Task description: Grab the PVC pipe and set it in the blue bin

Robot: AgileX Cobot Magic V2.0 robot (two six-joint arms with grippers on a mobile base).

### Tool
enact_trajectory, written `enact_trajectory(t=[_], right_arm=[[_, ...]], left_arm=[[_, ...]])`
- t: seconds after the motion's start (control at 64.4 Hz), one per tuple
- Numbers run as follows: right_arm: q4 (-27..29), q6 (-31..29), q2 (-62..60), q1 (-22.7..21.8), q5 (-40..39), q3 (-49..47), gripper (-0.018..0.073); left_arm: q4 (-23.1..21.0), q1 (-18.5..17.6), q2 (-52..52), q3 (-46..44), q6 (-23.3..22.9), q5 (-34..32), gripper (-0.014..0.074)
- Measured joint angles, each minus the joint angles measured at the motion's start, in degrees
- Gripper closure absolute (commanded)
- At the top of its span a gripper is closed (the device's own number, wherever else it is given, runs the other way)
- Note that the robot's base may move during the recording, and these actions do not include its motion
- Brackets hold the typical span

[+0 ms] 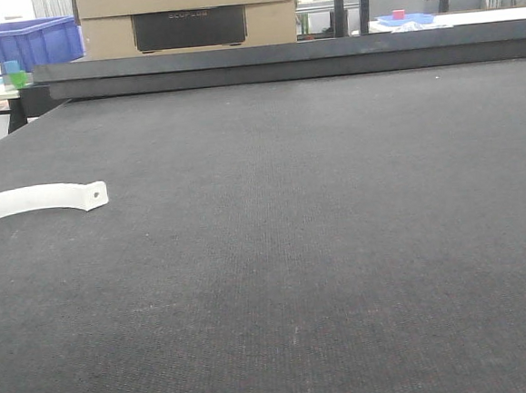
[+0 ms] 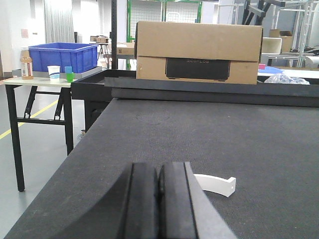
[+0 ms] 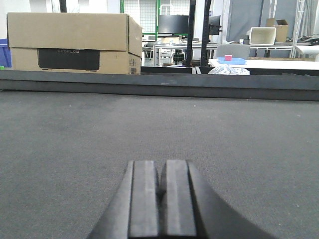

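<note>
Black fingers of the left claw (image 2: 159,172) fill the bottom of its wrist view, clenched flat against each other with nothing between them. Just beyond and to the right of them lies the slender white curved PVC pipe (image 2: 215,183), flat on the dark grey textured desk (image 2: 249,134). Its near part is hidden behind the claw, so contact cannot be judged.

The right claw (image 3: 162,172) is likewise clenched on nothing, low over bare desk surface.

From the front, the pipe (image 1: 37,198) sits by the desk's left edge, its rounded end with a small dark hole pointing right.

A blue plastic bin (image 2: 62,56) stands on a light-topped side table (image 2: 30,79) past the desk's far left corner. A brown cardboard box (image 2: 199,47) sits beyond the far edge.
</note>
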Motion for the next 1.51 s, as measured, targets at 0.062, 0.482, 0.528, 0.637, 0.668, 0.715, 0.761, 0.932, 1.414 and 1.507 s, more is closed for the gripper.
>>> enact_trajectory(t=[0.062, 0.482, 0.528, 0.637, 0.668, 0.715, 0.761, 0.932, 1.414, 1.507], right_arm=[[0.00, 0.00, 0.00, 0.00, 0.00, 0.00, 0.0727], [0.00, 0.00, 0.00, 0.00, 0.00, 0.00, 0.0727], [0.00, 0.00, 0.00, 0.00, 0.00, 0.00, 0.0727], [0.00, 0.00, 0.00, 0.00, 0.00, 0.00, 0.0727], [0.00, 0.00, 0.00, 0.00, 0.00, 0.00, 0.0727], [0.00, 0.00, 0.00, 0.00, 0.00, 0.00, 0.0727], [0.00, 0.00, 0.00, 0.00, 0.00, 0.00, 0.0727], [0.00, 0.00, 0.00, 0.00, 0.00, 0.00, 0.0727], [0.22, 0.00, 0.17, 0.00, 5.14, -13.73, 0.0727], [-0.76, 0.00, 3.67, 0.00, 7.27, -19.37, 0.0727]], left_arm=[[0.00, 0.00, 0.00, 0.00, 0.00, 0.00, 0.0707], [0.00, 0.00, 0.00, 0.00, 0.00, 0.00, 0.0707], [0.00, 0.00, 0.00, 0.00, 0.00, 0.00, 0.0707], [0.00, 0.00, 0.00, 0.00, 0.00, 0.00, 0.0707], [0.00, 0.00, 0.00, 0.00, 0.00, 0.00, 0.0707], [0.45, 0.00, 0.00, 0.00, 0.00, 0.00, 0.0707], [1.41, 0.00, 0.00, 0.00, 0.00, 0.00, 0.0707], [2.22, 0.00, 0.00, 0.00, 0.00, 0.00, 0.0707], [1.77, 0.14, 1.08, -12.78, 0.00, 6.74, 0.0707], [3.85, 0.14, 6.08, -20.25, 0.00, 9.31, 0.0707]])
